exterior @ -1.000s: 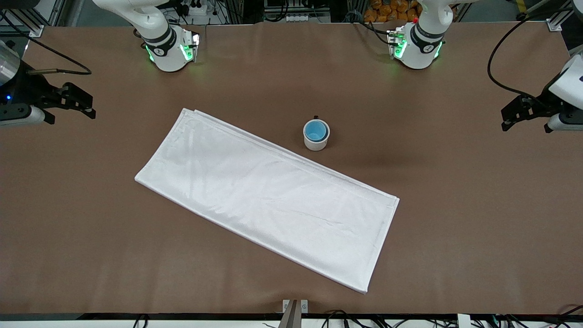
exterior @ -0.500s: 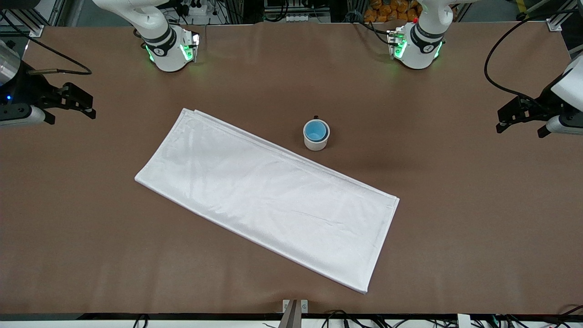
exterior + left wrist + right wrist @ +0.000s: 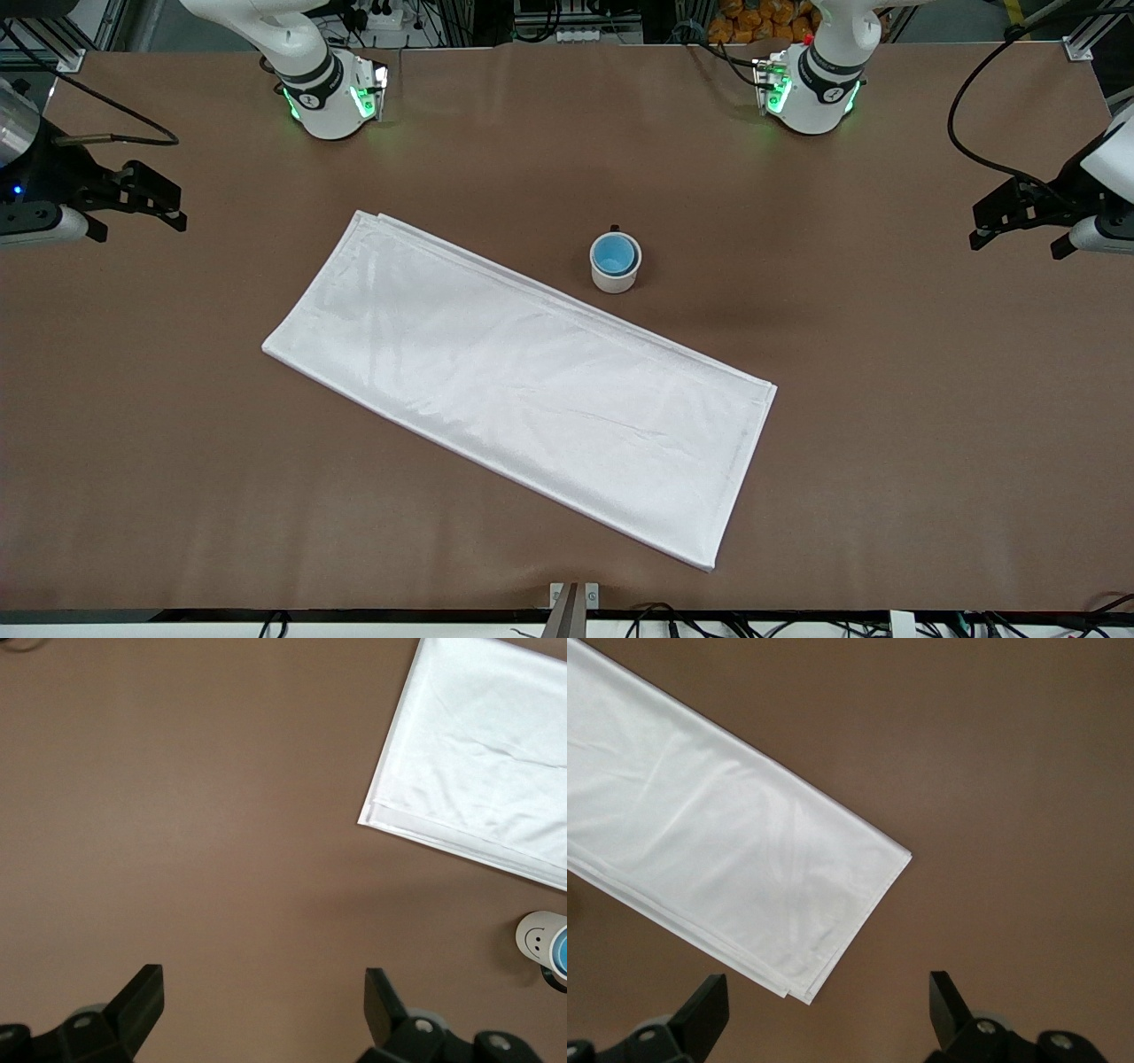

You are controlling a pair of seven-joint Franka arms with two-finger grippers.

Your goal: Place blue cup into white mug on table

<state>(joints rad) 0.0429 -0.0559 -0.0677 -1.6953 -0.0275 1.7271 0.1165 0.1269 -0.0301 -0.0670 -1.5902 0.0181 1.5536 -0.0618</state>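
Observation:
The blue cup [image 3: 614, 255] sits inside the white mug [image 3: 614, 280], which stands upright on the brown table [image 3: 886, 461] near the middle, its dark handle pointing toward the robots' bases. My left gripper [image 3: 1015, 243] is open and empty, over the table's left-arm end, well away from the mug. Its wrist view shows the open gripper [image 3: 261, 990] over bare table, with the mug [image 3: 534, 937] and the cup [image 3: 562, 960] at the frame's edge. My right gripper [image 3: 137, 217] is open and empty over the right-arm end; it also shows in its wrist view [image 3: 824, 992].
A large folded white cloth [image 3: 523, 381] lies diagonally on the table beside the mug, nearer to the front camera. It shows in the left wrist view [image 3: 487, 753] and the right wrist view [image 3: 718, 850]. Cables trail by both grippers.
My left gripper has shifted slightly over its end of the table. The cup, mug, cloth and right gripper have not moved.

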